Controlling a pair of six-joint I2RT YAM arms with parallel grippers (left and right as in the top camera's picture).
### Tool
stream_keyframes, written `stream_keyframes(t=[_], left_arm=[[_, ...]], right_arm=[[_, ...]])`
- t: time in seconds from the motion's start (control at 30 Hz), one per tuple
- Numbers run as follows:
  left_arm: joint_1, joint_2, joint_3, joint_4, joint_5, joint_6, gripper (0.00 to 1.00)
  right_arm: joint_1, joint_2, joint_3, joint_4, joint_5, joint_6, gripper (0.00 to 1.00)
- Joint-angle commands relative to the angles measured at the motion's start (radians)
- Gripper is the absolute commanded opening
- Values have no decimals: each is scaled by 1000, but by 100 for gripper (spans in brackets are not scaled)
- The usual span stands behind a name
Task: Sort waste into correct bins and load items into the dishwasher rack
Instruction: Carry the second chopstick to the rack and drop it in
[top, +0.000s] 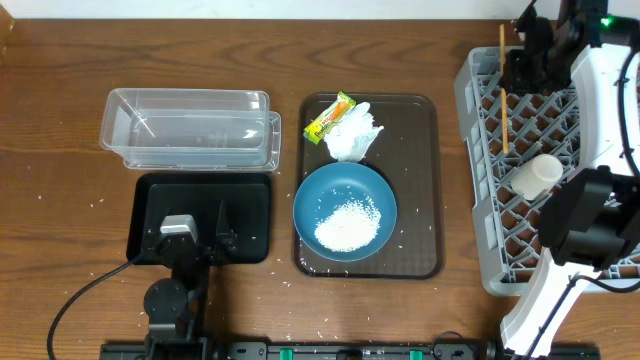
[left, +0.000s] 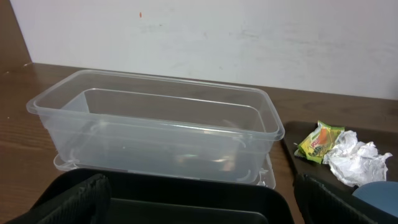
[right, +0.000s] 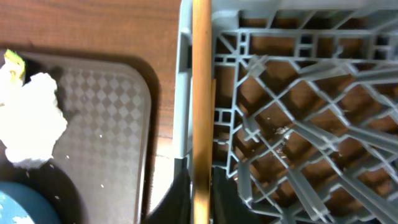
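My right gripper (right: 201, 199) hangs over the grey dishwasher rack (top: 480, 150) at its far left corner. Its fingers hug a thin wooden chopstick (right: 201, 93) that lies along the rack's left wall (right: 186, 74). A white cup (top: 535, 175) lies in the rack. The large blue bowl (top: 345, 210) holds a heap of white rice (top: 348, 226). Behind it are the crumpled tissue (top: 352, 135) and the snack wrapper (top: 330, 118). My left gripper (left: 205, 211) stands wide open and empty over the black tray (top: 200, 215), facing the clear tub (left: 155, 127).
Bowl, tissue and wrapper sit on a brown serving tray (top: 420, 180) between the bins and the rack. Stray rice grains dot the table near the front edge (top: 320, 335). The right arm's white body (top: 610, 110) reaches across the rack.
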Motion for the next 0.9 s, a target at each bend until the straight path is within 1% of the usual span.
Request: stream_keyframes(t=[0.0,0.1,0.2,0.27,0.37,0.43,0.63,0.7,0.77,0.8,0.83,0.87], left_arm=[[4,-6,-19,-36,-12,6,97],[4,-6,-19,-36,-12,6,96],[4,-6,-19,-36,-12,6,96],[4,-6,-19,-36,-12,6,97],[4,-6,-19,-36,-12,6,97],[4,-6,-19,-36,-12,6,97],[4,-6,-19,-36,-12,6,97],[4,-6,-19,-36,-12,6,97],[4,-6,-19,-36,-12,6,96],[4,-6,-19,-36,-12,6,97],[4,-6,-19,-36,-12,6,96],[4,-6,-19,-36,-12,6,96]], right_arm=[[15,-10,-40,19,-30,-16,27],[19,-10,-65,32,-29,-6,29],[22,-10,-85,36,-30,4,33],[22,-10,-89,28,-30,29,36],[22,-11,-89,7,-32,75,37],[22,-16,-88,-13,-48,98,41],[22,-85,-88,-29,-85,293,39],[22,-121,-88,-35,-126,307,39],[22,-164,-88,-48,-133,339,41],[22,-184,-88,-56,-129,351,44],[22,-208,-88,-64,-107,370,51],[22,-222,-88,-66,-86,383,99]])
